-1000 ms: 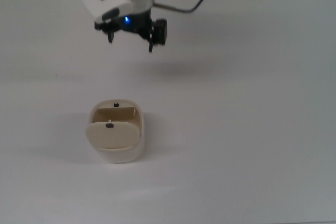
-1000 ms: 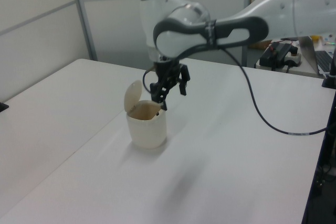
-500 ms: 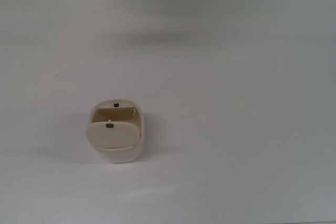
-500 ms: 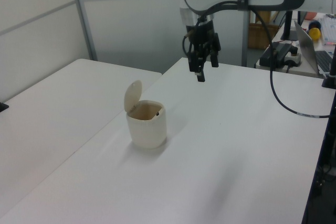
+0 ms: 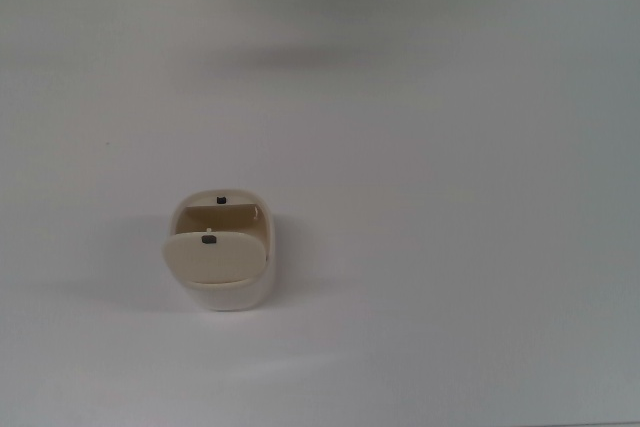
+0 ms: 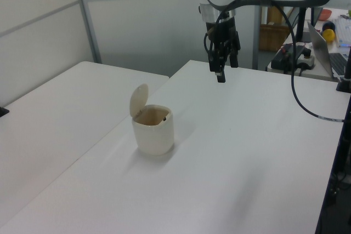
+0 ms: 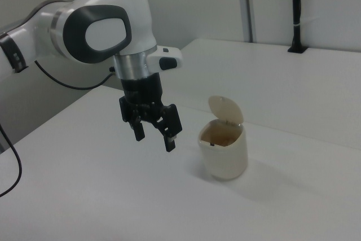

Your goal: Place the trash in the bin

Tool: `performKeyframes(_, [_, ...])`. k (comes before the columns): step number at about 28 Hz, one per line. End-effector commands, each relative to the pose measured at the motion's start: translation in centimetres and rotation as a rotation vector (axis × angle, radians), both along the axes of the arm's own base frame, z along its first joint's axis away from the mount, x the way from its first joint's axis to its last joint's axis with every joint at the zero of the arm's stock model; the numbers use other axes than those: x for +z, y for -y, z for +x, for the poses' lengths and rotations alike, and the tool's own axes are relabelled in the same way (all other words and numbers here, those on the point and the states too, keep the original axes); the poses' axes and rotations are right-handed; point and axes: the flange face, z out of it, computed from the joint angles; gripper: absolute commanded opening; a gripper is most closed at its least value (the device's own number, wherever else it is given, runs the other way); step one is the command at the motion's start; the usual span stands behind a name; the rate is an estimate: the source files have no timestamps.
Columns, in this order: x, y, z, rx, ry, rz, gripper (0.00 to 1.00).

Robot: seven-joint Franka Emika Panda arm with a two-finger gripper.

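White tabletop [image 6: 236, 152] holds the cream bin [image 6: 153, 130], flap raised; well apart, the tool [image 7: 153, 134] hangs released, empty.

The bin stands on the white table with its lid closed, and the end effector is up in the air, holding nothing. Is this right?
Not quite: the lid of the bin is open, tipped up, as the right view shows. The end effector is indeed in the air, open and empty, and the table is white.

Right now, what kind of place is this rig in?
Probably a robotics lab or office workspace. A white arm with its gripper open hangs over a white table that carries only a small beige bin. Grey partition panels stand behind, and a laptop and cables sit on a bench beyond.
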Motion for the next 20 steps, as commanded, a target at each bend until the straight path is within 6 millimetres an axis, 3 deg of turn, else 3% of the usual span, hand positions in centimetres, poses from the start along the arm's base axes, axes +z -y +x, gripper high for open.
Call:
performKeyframes(1, [0.0,0.1,-0.8,0.016,-0.005,0.027,1.00])
performKeyframes(16, [0.0,0.3,0.0,0.015,0.037,0.022,1.00])
performKeyframes(20, [0.3,1.4,0.1,-0.004,0.055,0.018,1.00])
